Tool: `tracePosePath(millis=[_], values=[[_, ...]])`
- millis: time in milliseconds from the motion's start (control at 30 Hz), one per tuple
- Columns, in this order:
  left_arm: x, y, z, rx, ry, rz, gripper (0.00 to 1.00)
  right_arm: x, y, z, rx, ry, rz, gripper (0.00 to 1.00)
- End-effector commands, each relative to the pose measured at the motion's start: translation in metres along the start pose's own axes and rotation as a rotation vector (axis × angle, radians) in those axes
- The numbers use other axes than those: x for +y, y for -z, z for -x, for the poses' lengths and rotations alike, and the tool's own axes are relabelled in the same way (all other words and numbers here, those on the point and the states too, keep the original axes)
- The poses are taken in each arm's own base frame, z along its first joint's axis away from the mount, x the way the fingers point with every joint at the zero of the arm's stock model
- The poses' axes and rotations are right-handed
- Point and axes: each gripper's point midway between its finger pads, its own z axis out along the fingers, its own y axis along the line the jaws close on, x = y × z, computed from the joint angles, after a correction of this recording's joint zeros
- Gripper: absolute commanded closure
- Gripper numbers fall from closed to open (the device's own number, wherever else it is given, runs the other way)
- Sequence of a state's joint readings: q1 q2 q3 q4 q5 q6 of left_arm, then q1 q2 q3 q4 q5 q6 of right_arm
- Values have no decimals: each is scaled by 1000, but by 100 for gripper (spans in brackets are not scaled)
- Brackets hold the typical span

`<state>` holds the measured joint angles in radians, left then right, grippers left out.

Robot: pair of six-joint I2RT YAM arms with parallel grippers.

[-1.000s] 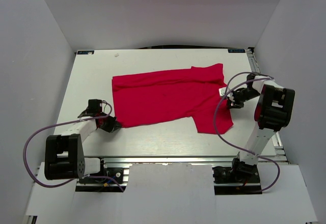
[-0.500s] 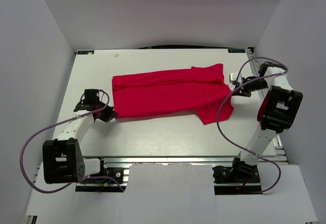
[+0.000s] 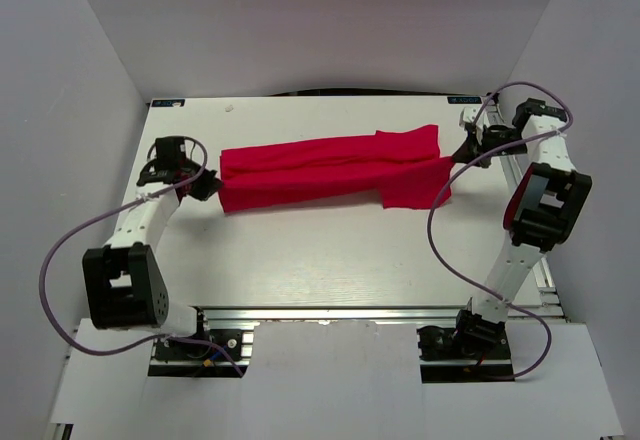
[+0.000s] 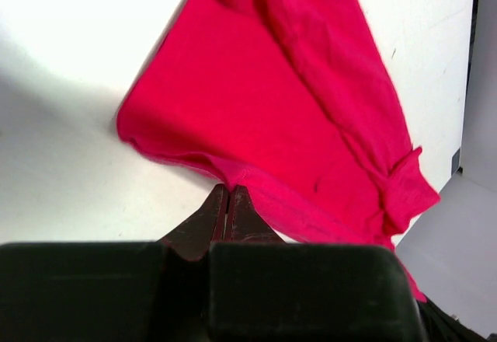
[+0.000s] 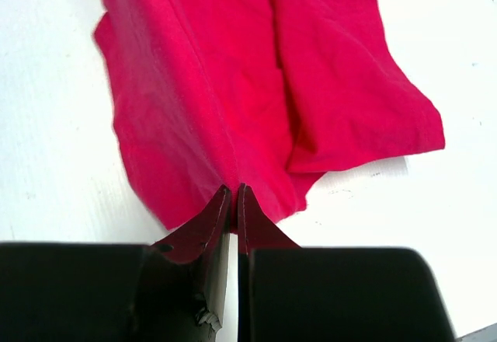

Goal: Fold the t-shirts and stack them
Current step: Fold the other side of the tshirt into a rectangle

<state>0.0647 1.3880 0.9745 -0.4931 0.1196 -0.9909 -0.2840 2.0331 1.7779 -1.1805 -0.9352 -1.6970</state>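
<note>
The red t-shirt (image 3: 330, 167) is stretched between my two grippers into a long band across the back half of the white table (image 3: 320, 260). My left gripper (image 3: 213, 186) is shut on the shirt's left edge; in the left wrist view the jaws (image 4: 230, 190) pinch the hem of the shirt (image 4: 295, 101). My right gripper (image 3: 462, 153) is shut on the shirt's right edge; in the right wrist view the jaws (image 5: 234, 189) pinch the cloth (image 5: 233, 85). A sleeve flap hangs down near the right end. The white label is hidden.
White walls close in the table at the left, right and back. A metal rail (image 3: 330, 312) and both arm bases sit along the near edge. Purple cables (image 3: 60, 260) loop beside each arm.
Both grippers have moved away from me toward the back of the table, carrying the shirt's near edge over. The shirt has gone from a wide spread to a narrow band.
</note>
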Motion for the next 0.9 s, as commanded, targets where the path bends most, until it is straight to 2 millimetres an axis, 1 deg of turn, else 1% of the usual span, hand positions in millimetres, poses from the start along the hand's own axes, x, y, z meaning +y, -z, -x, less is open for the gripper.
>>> tracePosePath(millis=[0,33,67,100,133,167,200,233,267,300,333,367,400,433,467,500,600,633,667,767,867], values=[[-22,-3,29,-50,-4,-39,100,-24,0,18,-46,-13,-55,100],[-24,-6,32,-52,-2,-40,100,-27,-5,19,-47,-13,-52,100],[-22,-16,34,-40,5,-21,100,-29,-6,19,-45,-24,-55,100],[-24,-19,39,-45,7,-24,100,-34,-9,19,-43,-24,-58,100],[-32,-20,45,-52,2,-38,100,-39,-12,20,-43,-12,-66,100],[-29,-31,46,-38,11,-21,100,-42,-16,19,-43,-32,-67,100],[-31,-34,51,-41,13,-21,100,-46,-17,20,-43,-28,-74,100],[-39,-34,58,-53,10,-33,100,-53,-19,21,-45,-16,-88,100],[-40,-38,62,-52,11,-32,100,-56,-20,22,-48,-20,-95,100],[-37,-46,63,-42,15,-18,100,-61,-22,22,-51,-36,-100,100],[-39,-49,65,-41,12,-19,100,-64,-23,22,-51,-36,-104,100],[-46,-49,72,-50,10,-31,100,-68,-26,19,-49,-37,-106,100],[-43,-58,72,-39,10,-17,100,-70,-27,18,-48,-48,-108,100],[-43,-62,74,-37,8,-15,100,-75,-27,22,-49,-38,-114,100],[-51,-62,79,-42,4,-29,100,-78,-30,17,-47,-45,-113,100],[-49,-69,79,-35,6,-18,100,-79,-32,18,-48,-56,-113,100],[-55,-75,84,-38,1,-23,100,-87,-38,17,-53,-58,-127,100],[-53,-80,84,-32,4,-15,100,-88,-39,18,-54,-66,-130,100],[-56,-81,86,-34,8,-19,100,-89,-42,15,-50,-76,-131,100],[-54,-89,86,-24,15,-9,100,-93,-46,14,-55,-95,-140,100],[-54,-93,87,-22,22,-5,100,-98,-46,17,-73,-103,-156,100]])
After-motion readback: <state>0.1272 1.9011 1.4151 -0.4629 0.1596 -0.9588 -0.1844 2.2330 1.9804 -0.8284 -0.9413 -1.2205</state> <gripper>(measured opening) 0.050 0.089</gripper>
